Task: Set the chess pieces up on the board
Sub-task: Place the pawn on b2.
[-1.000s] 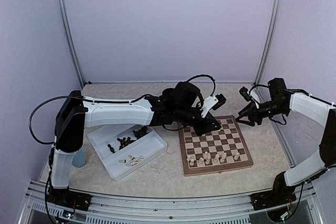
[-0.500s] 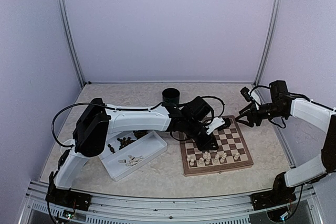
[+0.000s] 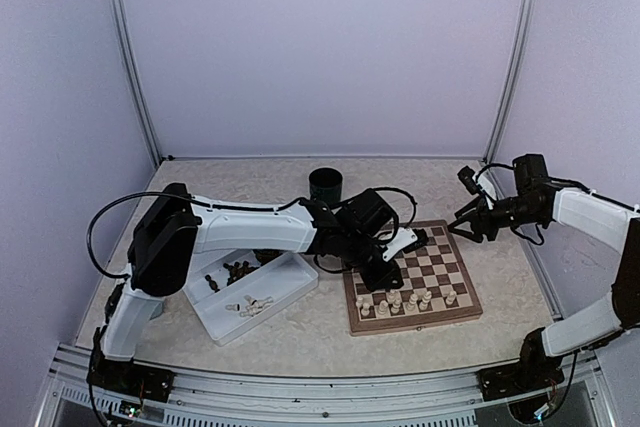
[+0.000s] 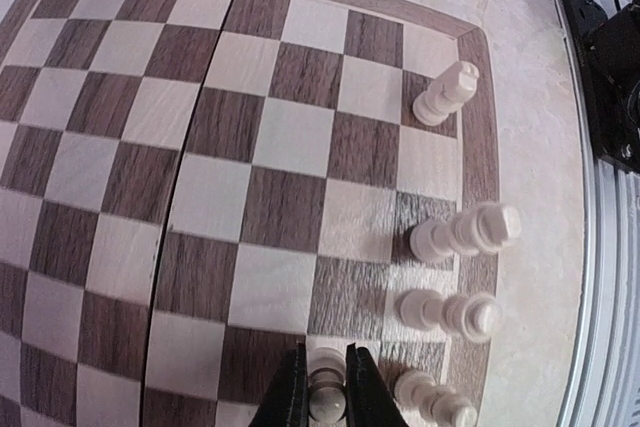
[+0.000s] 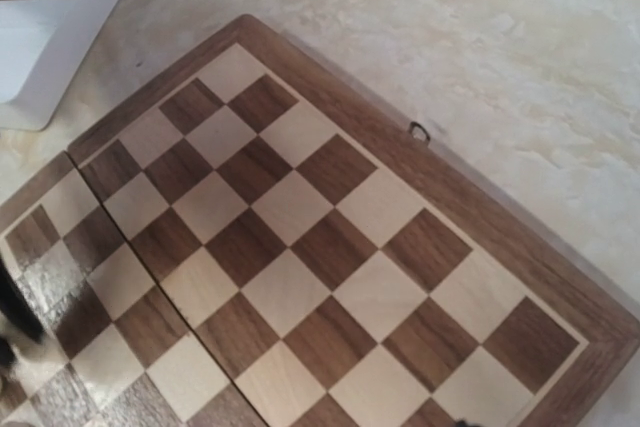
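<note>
Where the left hand (image 3: 385,275) hung low over the near-left part of the board (image 3: 445,259), its fingers (image 4: 292,395) were clamped on a cream piece (image 4: 327,399) being carried just above the squares. Just beside it, other cream pieces (image 4: 462,232) stood along the near edge. Left of the board, a white tray (image 3: 295,285) on the counter (image 3: 300,332) held dark pieces (image 3: 240,269). The right hand (image 3: 468,225) hung over the far-right corner; its fingers were apart.

The left arm (image 3: 250,227) stretches lower toward the counter's near edge, the left gripper (image 4: 326,372) now down at the board (image 3: 455,277), jaws clasping a cream piece (image 4: 327,399); the dark cup (image 3: 325,185) behind is uncovered.
</note>
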Robot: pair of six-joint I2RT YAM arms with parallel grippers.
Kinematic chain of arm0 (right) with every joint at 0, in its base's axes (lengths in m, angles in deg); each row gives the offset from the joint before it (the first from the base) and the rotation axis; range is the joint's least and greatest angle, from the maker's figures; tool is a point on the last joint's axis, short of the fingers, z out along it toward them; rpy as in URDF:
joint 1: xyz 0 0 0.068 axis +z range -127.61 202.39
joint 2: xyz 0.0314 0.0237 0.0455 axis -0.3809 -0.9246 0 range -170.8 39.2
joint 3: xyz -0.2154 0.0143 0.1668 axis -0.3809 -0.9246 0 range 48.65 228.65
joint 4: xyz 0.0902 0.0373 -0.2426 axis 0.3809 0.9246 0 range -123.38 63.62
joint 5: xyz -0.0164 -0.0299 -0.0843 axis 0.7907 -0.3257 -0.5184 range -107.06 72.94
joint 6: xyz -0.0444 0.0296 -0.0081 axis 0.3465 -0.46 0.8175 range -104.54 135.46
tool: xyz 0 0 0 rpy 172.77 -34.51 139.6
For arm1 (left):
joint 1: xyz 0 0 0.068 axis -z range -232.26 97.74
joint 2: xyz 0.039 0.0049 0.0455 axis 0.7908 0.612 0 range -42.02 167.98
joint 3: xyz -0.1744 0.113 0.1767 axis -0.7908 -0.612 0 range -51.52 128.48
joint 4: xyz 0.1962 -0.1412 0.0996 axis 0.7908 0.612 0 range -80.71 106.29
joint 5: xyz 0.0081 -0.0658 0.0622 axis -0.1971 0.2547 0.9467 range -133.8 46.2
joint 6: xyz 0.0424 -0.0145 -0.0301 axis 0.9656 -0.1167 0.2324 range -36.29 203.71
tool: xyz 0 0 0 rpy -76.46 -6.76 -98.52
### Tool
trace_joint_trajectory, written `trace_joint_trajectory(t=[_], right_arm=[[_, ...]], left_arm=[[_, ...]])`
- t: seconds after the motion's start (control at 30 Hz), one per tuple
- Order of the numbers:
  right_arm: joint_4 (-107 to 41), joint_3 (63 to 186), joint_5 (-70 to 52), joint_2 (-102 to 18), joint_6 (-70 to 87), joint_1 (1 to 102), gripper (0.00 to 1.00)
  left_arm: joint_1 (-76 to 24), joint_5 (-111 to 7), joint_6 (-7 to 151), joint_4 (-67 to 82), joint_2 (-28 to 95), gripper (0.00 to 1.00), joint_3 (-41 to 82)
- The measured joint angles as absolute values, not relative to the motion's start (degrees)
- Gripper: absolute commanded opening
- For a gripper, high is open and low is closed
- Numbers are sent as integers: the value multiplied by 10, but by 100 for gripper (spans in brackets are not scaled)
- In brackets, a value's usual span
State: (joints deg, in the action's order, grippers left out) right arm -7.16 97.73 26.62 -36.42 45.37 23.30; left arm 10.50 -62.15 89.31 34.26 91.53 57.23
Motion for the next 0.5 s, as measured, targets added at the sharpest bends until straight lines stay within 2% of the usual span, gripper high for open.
trace_joint_trajectory(t=[0.1,0.27,0.5], right_arm=[[-72,977,267,-366,454,233,56],[-72,977,268,-369,454,233,57],[-72,977,271,-376,454,233,57]], left_arm=[[101,-615,880,324,859,10,498],[91,-611,866,310,789,10,441],[86,-612,856,306,775,10,408]])
